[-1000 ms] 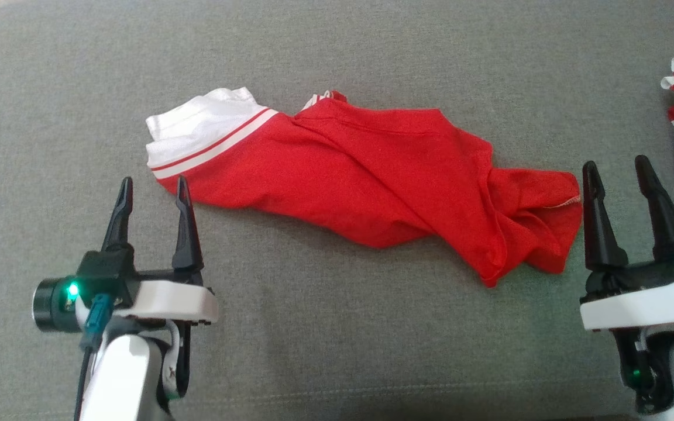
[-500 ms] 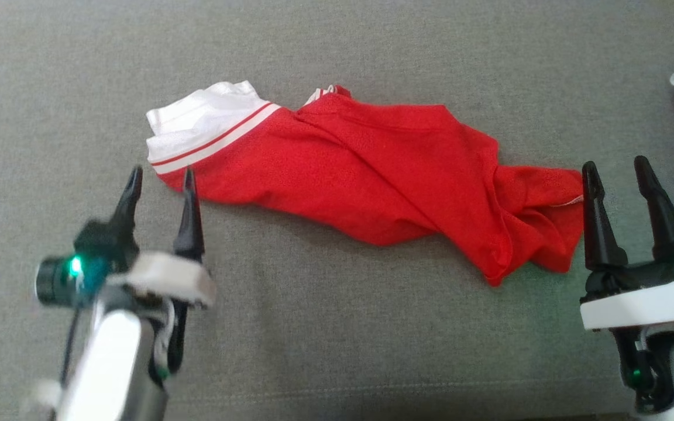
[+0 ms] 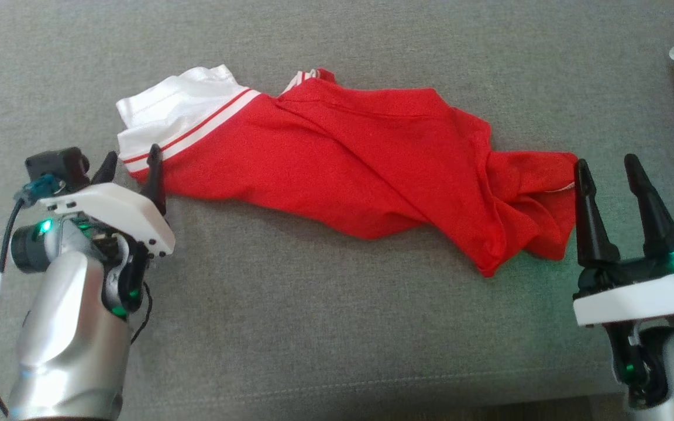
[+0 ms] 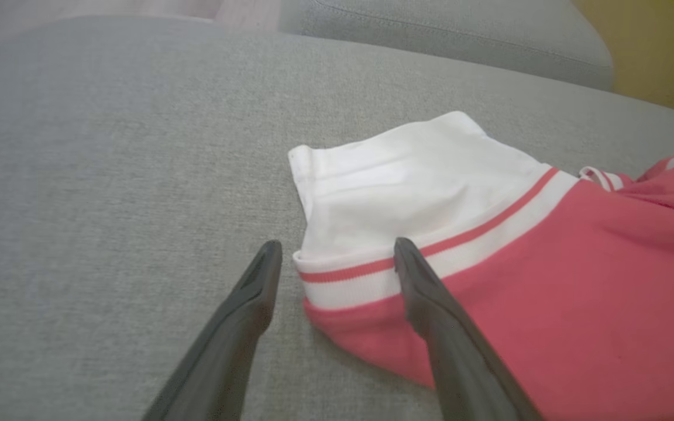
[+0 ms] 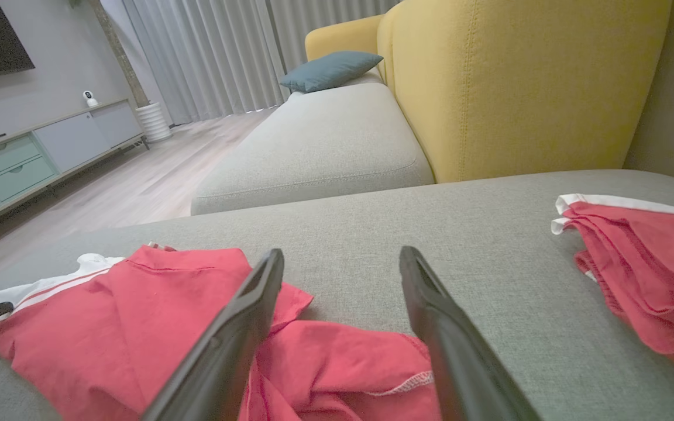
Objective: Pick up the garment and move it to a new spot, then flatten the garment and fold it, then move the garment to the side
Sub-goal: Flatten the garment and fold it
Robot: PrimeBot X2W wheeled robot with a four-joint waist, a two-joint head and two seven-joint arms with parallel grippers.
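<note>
Red garment (image 3: 348, 164) lies crumpled across the grey sofa cushion (image 3: 313, 339), with its white striped end toward my left. My left gripper (image 3: 133, 153) is open and empty. Head view puts its tips at that end's near corner. Left wrist view shows the striped band (image 4: 366, 269) between the fingers. Right gripper (image 3: 606, 161) is open and empty, beside the hem end. Right wrist view adds a yellow backrest (image 5: 524, 82) and a blue pillow (image 5: 331, 70).

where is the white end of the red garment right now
In the head view the white end forms the left tip of the red garment, on the grey cushion, just ahead of the open left claw.
</note>
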